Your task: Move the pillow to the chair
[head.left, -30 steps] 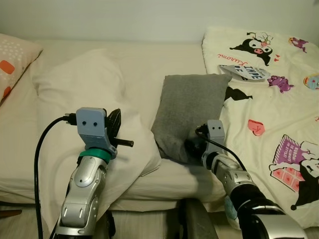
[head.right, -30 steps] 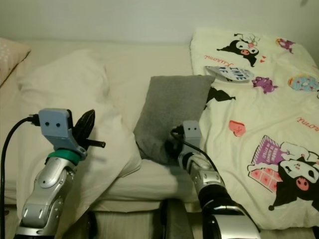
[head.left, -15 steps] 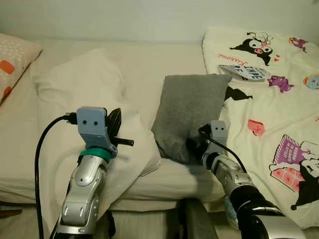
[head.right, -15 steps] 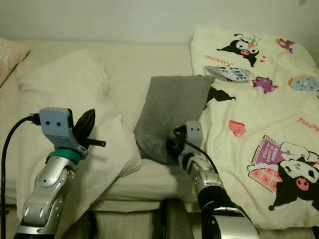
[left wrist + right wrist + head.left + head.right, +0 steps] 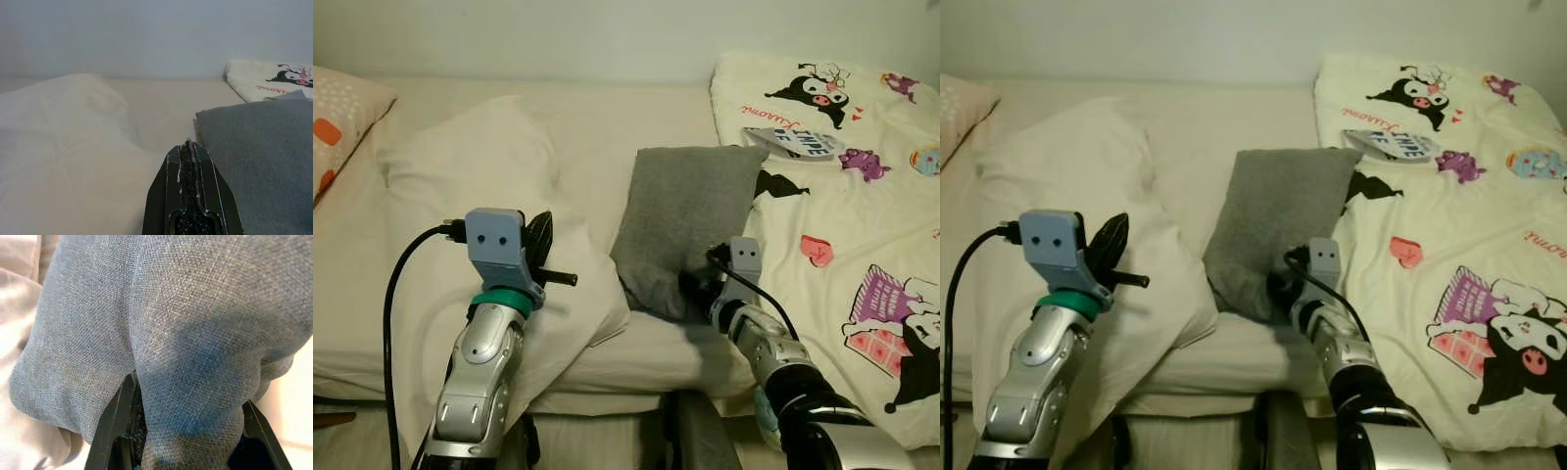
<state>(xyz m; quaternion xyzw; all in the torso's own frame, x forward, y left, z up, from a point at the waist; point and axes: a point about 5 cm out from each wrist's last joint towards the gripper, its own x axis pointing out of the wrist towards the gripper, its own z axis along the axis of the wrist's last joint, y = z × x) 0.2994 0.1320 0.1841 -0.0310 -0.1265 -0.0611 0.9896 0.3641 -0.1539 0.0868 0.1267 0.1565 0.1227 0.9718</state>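
Gripping the pillow (image 5: 687, 220), the right gripper (image 5: 697, 291) has both fingers (image 5: 113, 426) clamped around the near lower corner, grey fabric bunched between them in the right wrist view. The pillow lies on the bed (image 5: 597, 127), long axis running from the near edge toward the wall (image 5: 558, 34). Right of the pillow and touching its edge: a cartoon-print blanket (image 5: 847, 206). Left of the pillow, just beside it: a white duvet (image 5: 480, 196), its lower fold reaching the pillow's near corner. Far left of the pillow, at the bed's edge: an orange-dotted cushion (image 5: 337, 117). The left gripper (image 5: 540, 238) hangs above the duvet, left of the pillow and apart from it, fingers (image 5: 188, 196) pressed together with nothing between them, pointing toward the wall.
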